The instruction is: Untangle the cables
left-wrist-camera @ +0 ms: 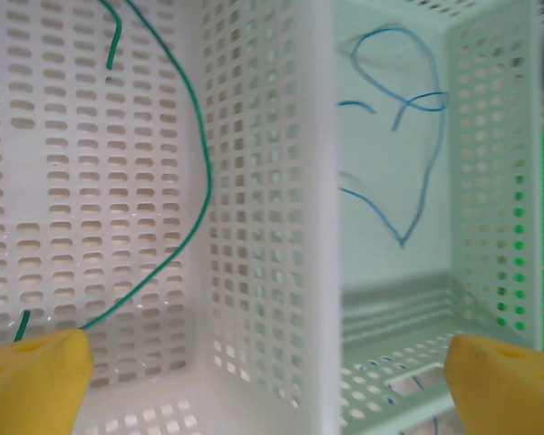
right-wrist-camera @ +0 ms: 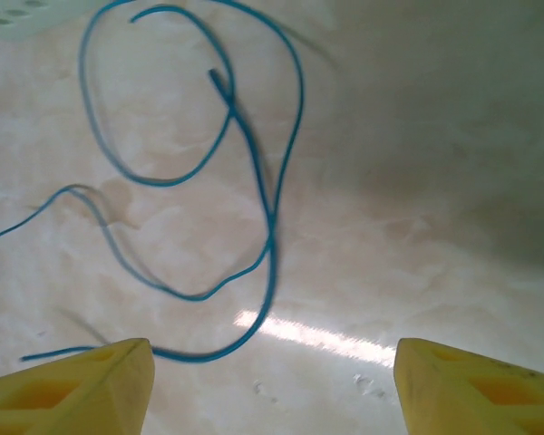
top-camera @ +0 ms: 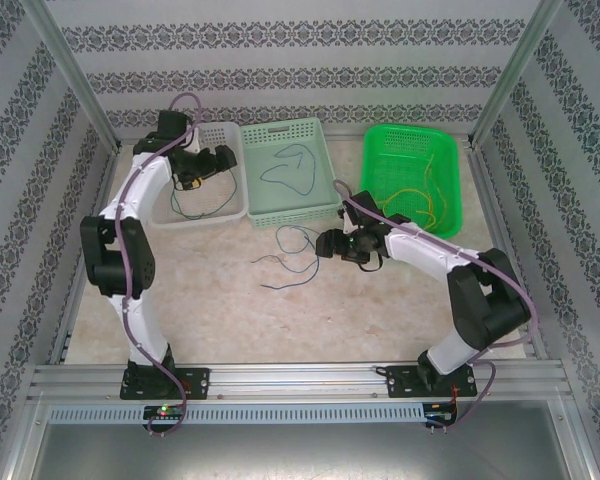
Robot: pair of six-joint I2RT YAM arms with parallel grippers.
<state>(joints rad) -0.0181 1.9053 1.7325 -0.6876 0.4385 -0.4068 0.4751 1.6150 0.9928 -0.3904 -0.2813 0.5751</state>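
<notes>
Seemingly sorting by colour: left gripper (left-wrist-camera: 272,376), wide, hangs over the green cable (left-wrist-camera: 207,181) in the white basket (left-wrist-camera: 254,236); right gripper (right-wrist-camera: 272,381), wide too, faces blue cable (right-wrist-camera: 272,208) just ahead.

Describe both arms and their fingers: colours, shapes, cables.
The left arm and right arm have white links and black joints, with a mauve cable along each. The left fingers and right fingers are blunt yellow wedges.

Blue cables (right-wrist-camera: 269,213) lie looped on the table (right-wrist-camera: 435,181); a green cable (left-wrist-camera: 208,177) curves in the white basket (left-wrist-camera: 254,136)
</notes>
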